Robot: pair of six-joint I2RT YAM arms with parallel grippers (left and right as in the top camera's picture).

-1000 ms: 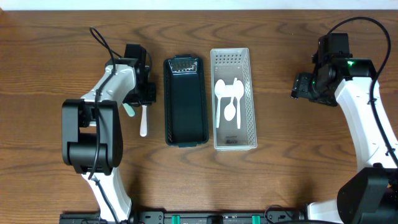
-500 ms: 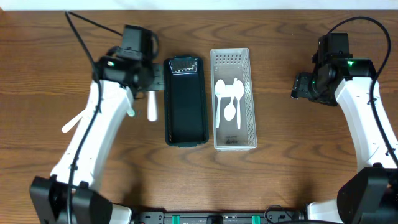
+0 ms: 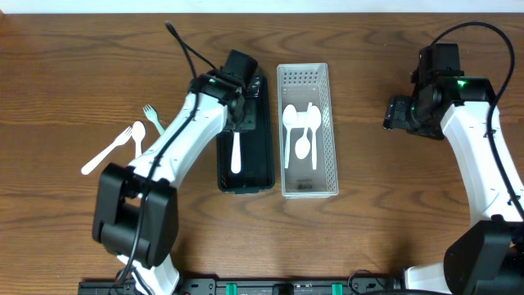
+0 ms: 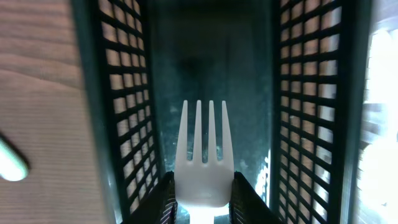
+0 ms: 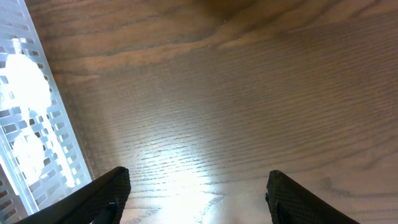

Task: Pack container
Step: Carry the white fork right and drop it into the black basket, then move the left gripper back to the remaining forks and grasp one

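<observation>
My left gripper [image 3: 236,111] is shut on a white plastic fork [image 3: 236,152] and holds it over the dark green basket [image 3: 264,168]. In the left wrist view the fork [image 4: 204,158] points tines forward between my fingers [image 4: 202,199], above the basket's floor [image 4: 211,74]. The white basket [image 3: 332,164] beside it holds white spoons [image 3: 301,131]. A white fork [image 3: 151,115], a spoon [image 3: 137,135] and another fork [image 3: 106,152] lie on the table at the left. My right gripper [image 3: 395,115] is open and empty over bare wood, right of the white basket [image 5: 31,124].
The wooden table [image 3: 385,213] carries only the two baskets side by side in the middle and the loose cutlery at the left. A black cable [image 3: 192,57] loops off my left arm.
My left arm has swung right from the cutlery pile, carrying the white fork over the dark green basket. The loose cutlery at the left is now uncovered. The right arm has not moved.
</observation>
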